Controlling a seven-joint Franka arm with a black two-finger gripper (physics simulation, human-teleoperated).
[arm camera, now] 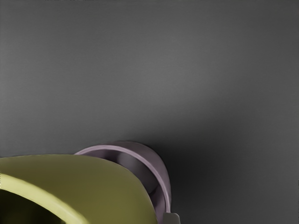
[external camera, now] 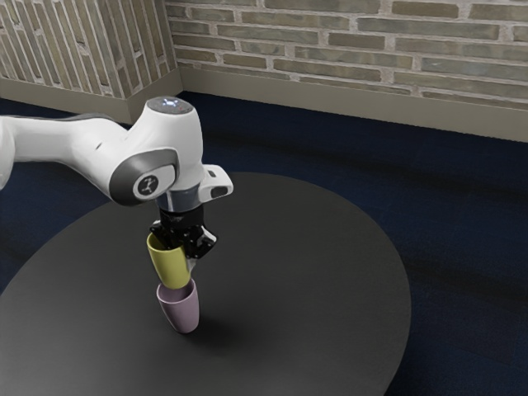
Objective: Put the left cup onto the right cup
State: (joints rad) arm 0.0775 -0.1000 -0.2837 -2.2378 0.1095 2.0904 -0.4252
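A yellow-green cup (external camera: 169,261) hangs tilted under my gripper (external camera: 180,244), which is shut on its rim. Its base sits in the mouth of a mauve cup (external camera: 179,306) that stands on the round black table (external camera: 313,272). In the wrist view the yellow-green cup (arm camera: 70,186) is large and close just under the hand, and the mauve cup's rim (arm camera: 140,161) curves out from behind it.
The table's edge curves around at the exterior view's right, with dark blue carpet (external camera: 445,206) beyond. A brick wall (external camera: 346,41) stands far behind. Open black tabletop spreads to the right of the cups.
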